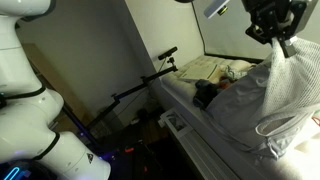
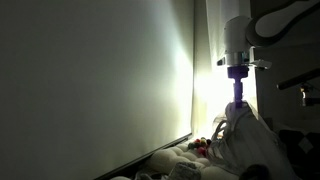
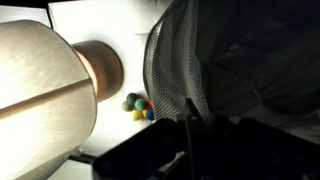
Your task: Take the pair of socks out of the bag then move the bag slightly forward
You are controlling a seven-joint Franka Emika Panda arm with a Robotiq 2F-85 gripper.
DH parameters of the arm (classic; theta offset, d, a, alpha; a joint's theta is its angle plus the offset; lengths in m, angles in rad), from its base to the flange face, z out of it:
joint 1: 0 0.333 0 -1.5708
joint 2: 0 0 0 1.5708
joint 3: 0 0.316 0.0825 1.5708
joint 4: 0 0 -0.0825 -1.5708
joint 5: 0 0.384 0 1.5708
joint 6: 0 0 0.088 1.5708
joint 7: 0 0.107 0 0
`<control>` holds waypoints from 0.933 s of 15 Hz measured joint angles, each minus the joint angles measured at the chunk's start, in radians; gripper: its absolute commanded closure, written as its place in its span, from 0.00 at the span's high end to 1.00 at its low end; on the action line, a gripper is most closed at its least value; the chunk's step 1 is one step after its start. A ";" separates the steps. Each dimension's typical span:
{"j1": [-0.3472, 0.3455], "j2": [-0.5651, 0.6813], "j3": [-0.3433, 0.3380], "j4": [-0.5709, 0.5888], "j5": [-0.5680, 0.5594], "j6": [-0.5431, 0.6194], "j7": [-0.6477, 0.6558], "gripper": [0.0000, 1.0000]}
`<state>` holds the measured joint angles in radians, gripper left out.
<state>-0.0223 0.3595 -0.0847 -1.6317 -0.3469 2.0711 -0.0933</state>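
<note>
The bag [image 1: 275,95] is a grey cloth sack with a whitish mesh part. It hangs bunched from my gripper [image 1: 282,38], which is shut on its top and holds it up while its lower part rests on the white surface. In an exterior view the bag [image 2: 245,135] spreads out below the gripper [image 2: 237,78]. In the wrist view the mesh [image 3: 195,55] fills the upper right, and the dark fingers [image 3: 190,125] close on it. A small dark bundle, the pair of socks [image 1: 205,96], lies on the surface just beside the bag, outside it.
Cream folded cloths [image 1: 205,68] lie at the back of the white surface [image 1: 190,125]. A red-orange item [image 2: 203,148] lies among cloths near the bag. The wrist view shows a round wooden-based lamp [image 3: 95,65] and small coloured balls [image 3: 138,106]. A wall stands close by.
</note>
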 measured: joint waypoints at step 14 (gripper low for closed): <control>0.005 0.262 -0.034 0.493 -0.003 -0.179 0.131 0.03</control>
<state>-0.0175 0.6213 -0.1190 -1.1382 -0.3497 1.8925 0.0379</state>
